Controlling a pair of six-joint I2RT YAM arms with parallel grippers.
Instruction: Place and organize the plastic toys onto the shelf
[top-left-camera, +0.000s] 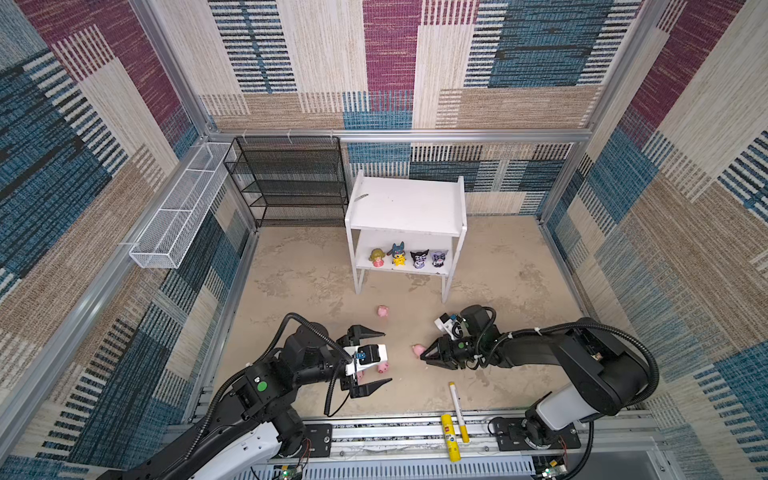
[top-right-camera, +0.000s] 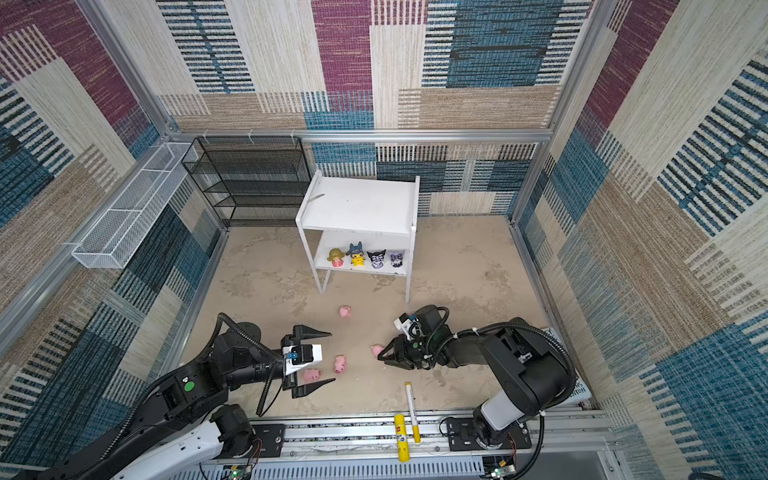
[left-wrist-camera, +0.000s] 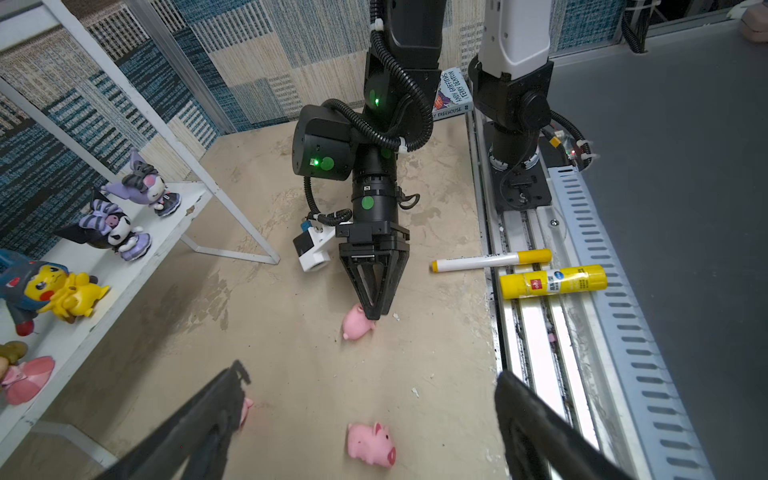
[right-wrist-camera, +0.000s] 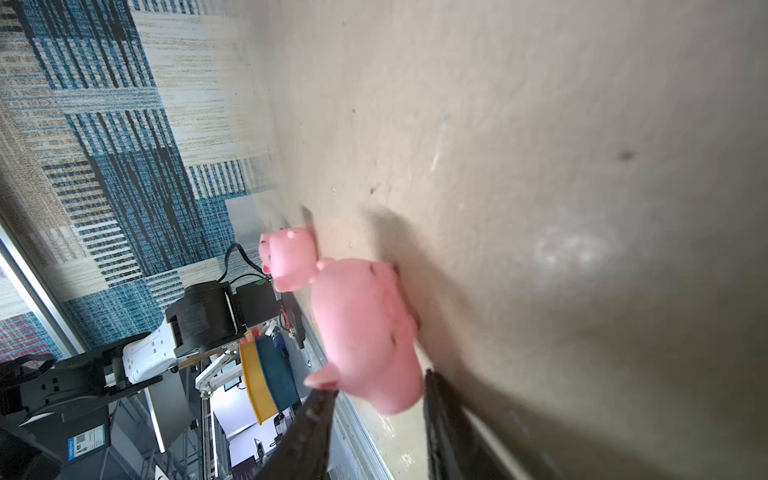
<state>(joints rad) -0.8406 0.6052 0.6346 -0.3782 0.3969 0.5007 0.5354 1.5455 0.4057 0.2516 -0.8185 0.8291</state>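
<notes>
The left gripper (top-right-camera: 332, 355) is hovering well up with its jaws spread wide over two pigs (top-right-camera: 311, 375) lying on the table (top-left-camera: 498, 282), probably lining up for one of them. A third pig (top-right-camera: 345, 311) is lying nearer the shelf (top-left-camera: 405, 205), whose lower board is carrying four figures (top-left-camera: 399, 254) in a tidy row, seemingly grouped apart from the pigs. The right gripper (top-left-camera: 424, 357) is reaching in at table level, jaws slightly apart around the head of a fourth pig (right-wrist-camera: 361, 324); I cannot tell whether they are pinching it.

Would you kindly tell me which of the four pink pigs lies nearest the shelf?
The lone pig just before the shelf; the other three lie farther off, nearer the arms.
</notes>
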